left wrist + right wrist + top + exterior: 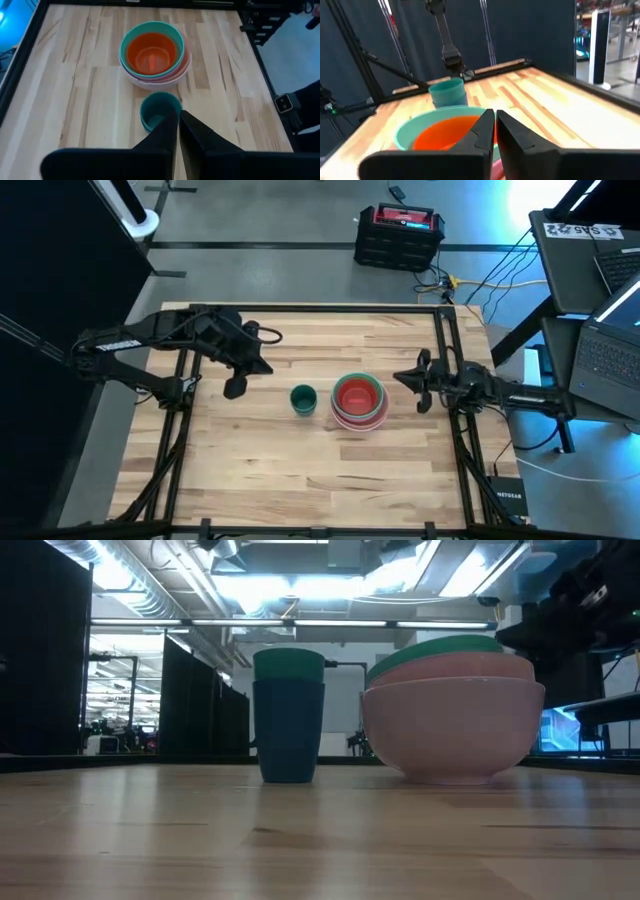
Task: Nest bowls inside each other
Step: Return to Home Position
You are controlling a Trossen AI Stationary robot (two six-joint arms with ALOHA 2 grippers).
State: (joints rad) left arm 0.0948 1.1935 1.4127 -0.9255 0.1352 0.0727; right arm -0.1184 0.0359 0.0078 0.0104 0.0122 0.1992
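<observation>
A stack of nested bowls [358, 402] rests by its base on the wooden table: a pale pink outer bowl [455, 730], a pink one, a green one [172, 35] and a red one [151, 52] innermost. To its left stands a small green bowl inside a small dark blue one [289, 720], also seen from above [303, 399]. My left gripper [177, 125] hangs shut above the table, left of the small pair [160, 111]. My right gripper [495, 122] is shut and level, just right of the stack [445, 132]. Neither touches anything.
Black frame rails [445, 350] run along the table's left, right and far sides. My left arm [451, 60] shows beyond the small pair [448, 92] in the right wrist view. Bare wood [300, 470] lies toward the near edge.
</observation>
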